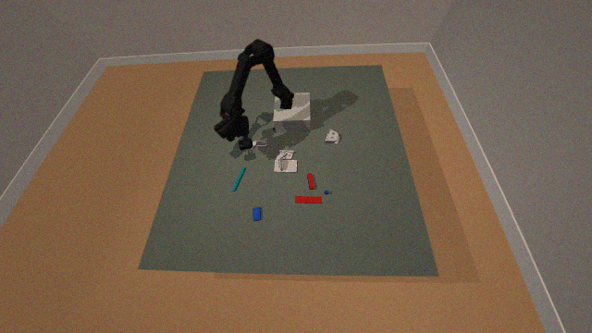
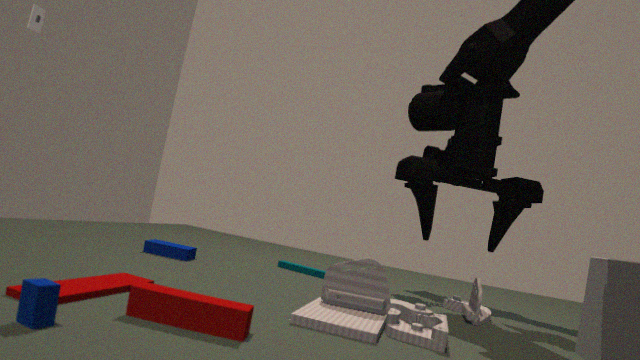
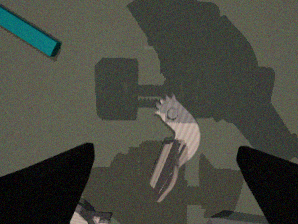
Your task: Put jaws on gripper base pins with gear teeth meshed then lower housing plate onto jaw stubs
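My gripper (image 2: 458,245) (image 3: 168,152) is open and empty, high above a loose pale jaw (image 1: 260,143) (image 2: 478,315) (image 3: 187,135). In the wrist view this jaw lies between and below the fingertips, its gear teeth toward the top and its pad toward the bottom. The pale gripper base (image 1: 289,157) (image 2: 434,340) lies on the mat, with a flat slab (image 1: 289,166) (image 2: 337,320) beside it. The other jaw (image 1: 279,162) (image 2: 356,285) appears to be at the base, pad upright; its seating cannot be told. The housing plate (image 1: 332,137) lies apart, flat on the mat.
A white-grey block (image 1: 291,108) (image 2: 620,310) stands near the arm. A teal bar (image 1: 239,179) (image 2: 301,269) (image 3: 30,31), two red bars (image 1: 311,181) (image 1: 308,200), a blue block (image 1: 256,214) (image 2: 170,251) and a small blue piece (image 1: 326,191) (image 2: 39,304) lie around the base.
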Robot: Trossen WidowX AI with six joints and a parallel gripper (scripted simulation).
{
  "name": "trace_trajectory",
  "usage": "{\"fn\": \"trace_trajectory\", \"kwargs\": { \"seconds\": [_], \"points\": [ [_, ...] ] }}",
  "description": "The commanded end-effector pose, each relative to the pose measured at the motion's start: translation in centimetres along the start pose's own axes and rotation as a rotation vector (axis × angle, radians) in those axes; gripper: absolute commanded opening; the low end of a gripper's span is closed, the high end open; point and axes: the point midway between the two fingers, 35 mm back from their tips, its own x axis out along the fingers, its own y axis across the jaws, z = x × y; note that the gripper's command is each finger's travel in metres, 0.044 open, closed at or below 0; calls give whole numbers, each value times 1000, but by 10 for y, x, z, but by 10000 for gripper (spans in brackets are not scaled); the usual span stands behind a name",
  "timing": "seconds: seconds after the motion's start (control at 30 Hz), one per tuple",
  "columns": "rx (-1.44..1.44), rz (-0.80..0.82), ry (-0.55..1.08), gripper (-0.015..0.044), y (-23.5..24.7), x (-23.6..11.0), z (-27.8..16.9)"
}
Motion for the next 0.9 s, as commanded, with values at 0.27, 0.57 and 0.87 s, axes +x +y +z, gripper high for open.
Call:
{"fn": "trace_trajectory", "kwargs": {
  "seconds": [0.27, 0.57, 0.87],
  "points": [
    [0, 0, 0, 440, 0, 0, 0],
    [0, 0, 0, 440, 0, 0, 0],
    [0, 0, 0, 361, 0, 0, 0]
  ]
}}
